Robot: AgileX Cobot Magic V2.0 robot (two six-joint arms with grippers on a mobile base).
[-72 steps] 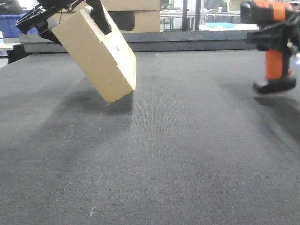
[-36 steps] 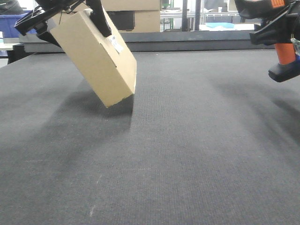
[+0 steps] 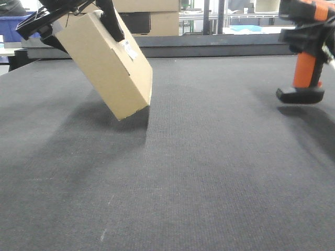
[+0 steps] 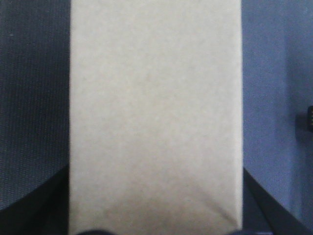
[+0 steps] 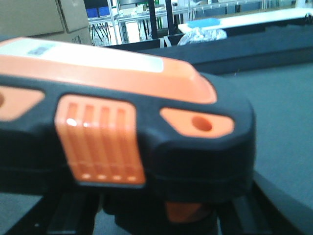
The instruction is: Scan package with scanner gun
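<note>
The package, a plain tan box, hangs tilted at the left with its lower corner close to the mat. A small white label shows on its right face. My left gripper is shut on its upper end. In the left wrist view the package fills the middle, and dark fingers press its sides. At the far right my right gripper is shut on the scanner gun, which is held upright with its black base low over the mat. Up close, the scanner gun shows its black head and orange stripe.
A dark grey mat covers the table. Larger cardboard boxes stand beyond the raised back edge. A blue bin sits at the far left, and shelving with clutter lies behind.
The scanner gun rose to the upper right half a second ago and has come back down and leftward. The package turned slightly, showing its label, then stayed still.
</note>
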